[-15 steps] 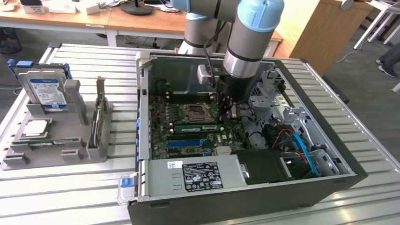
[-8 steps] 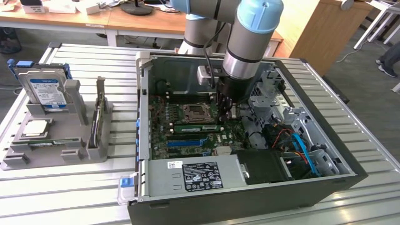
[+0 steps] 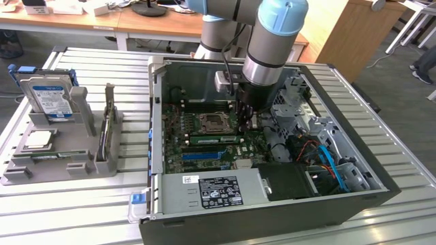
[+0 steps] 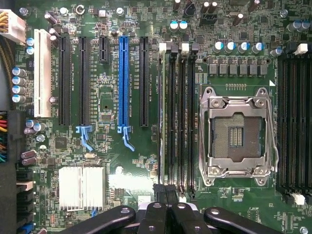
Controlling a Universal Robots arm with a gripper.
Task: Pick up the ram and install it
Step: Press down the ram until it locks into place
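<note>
The ram (image 3: 216, 139), a slim green stick, lies along a slot just in front of the empty processor socket (image 3: 212, 122) on the motherboard inside the open computer case. My gripper (image 3: 244, 118) hangs from the arm just to the exterior view's right of the socket, low over the board. In the wrist view, the black fingers (image 4: 155, 217) of my gripper (image 4: 168, 214) stand pressed together with nothing between them, right at the end of the row of black memory slots (image 4: 178, 117) beside the socket (image 4: 238, 131).
A grey parts tray (image 3: 48, 171) at the exterior view's left holds a blue-labelled hard drive (image 3: 51, 99) and a silver processor chip (image 3: 40, 139). The case walls (image 3: 381, 178), the power supply (image 3: 218, 191) and orange and blue cables (image 3: 327, 158) hem in the board.
</note>
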